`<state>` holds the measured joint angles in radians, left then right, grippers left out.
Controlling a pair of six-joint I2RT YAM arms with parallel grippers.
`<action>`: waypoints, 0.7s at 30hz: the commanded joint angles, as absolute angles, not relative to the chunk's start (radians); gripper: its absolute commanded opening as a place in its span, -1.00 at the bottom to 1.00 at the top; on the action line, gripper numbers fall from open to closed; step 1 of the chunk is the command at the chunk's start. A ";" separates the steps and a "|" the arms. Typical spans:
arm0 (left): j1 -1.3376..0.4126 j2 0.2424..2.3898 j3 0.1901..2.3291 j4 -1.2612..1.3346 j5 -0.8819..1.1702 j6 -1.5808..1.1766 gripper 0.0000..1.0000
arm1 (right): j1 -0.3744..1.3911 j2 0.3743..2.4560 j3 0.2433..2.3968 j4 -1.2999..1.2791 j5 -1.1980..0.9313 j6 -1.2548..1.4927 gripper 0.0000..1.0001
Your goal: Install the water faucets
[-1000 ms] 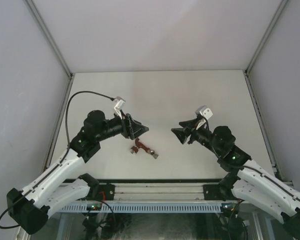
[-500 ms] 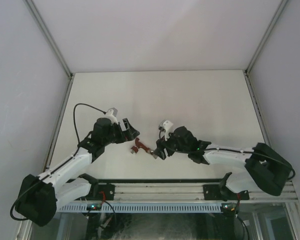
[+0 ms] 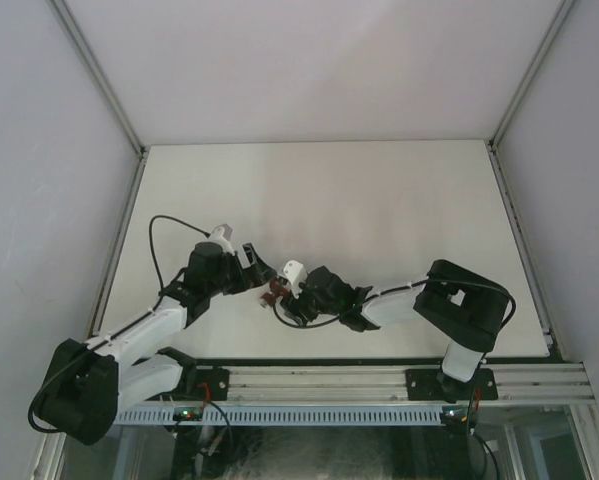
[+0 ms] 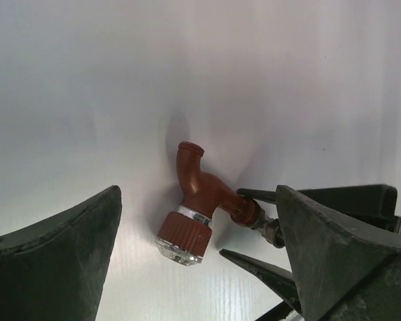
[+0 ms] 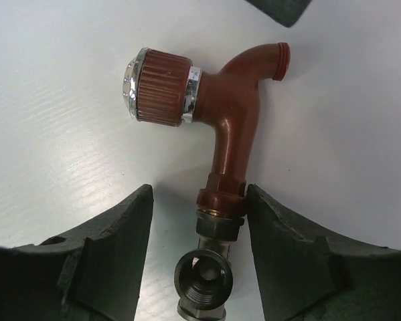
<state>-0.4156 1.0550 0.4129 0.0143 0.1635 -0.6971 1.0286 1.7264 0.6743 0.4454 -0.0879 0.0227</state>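
A small red-brown tap body (image 5: 232, 127) with a ribbed side knob (image 5: 161, 87) lies flat on the white table (image 3: 379, 220), joined at one end to a grey metal fitting (image 5: 204, 275). The right gripper (image 5: 199, 200) is partly open, its fingers on either side of that joint, one finger just beside it. The left gripper (image 4: 197, 200) is spread wide, and the tap lies beyond its fingertips without touching them.

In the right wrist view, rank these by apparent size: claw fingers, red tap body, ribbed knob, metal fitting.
1. Right claw fingers, though nearness to the camera inflates them.
2. Red tap body.
3. Ribbed knob.
4. Metal fitting, cut off by the frame edge, so its rank against the knob is unsure.
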 commanded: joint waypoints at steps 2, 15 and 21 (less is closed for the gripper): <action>-0.400 1.025 0.370 0.075 0.169 -0.712 1.00 | 1.064 1.731 0.700 0.432 -0.012 0.016 0.10; -0.400 0.981 0.348 0.063 0.215 -0.682 0.96 | 1.048 1.659 0.626 0.390 -0.028 0.082 0.17; -0.400 0.968 0.339 0.048 0.223 -0.678 0.96 | 1.050 1.645 0.592 0.407 -0.036 0.055 -0.05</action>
<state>-0.4072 0.9924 0.3584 0.0353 0.1997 -0.6937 1.0534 1.6638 0.6090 0.4187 -0.0170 0.0456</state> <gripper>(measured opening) 0.982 0.523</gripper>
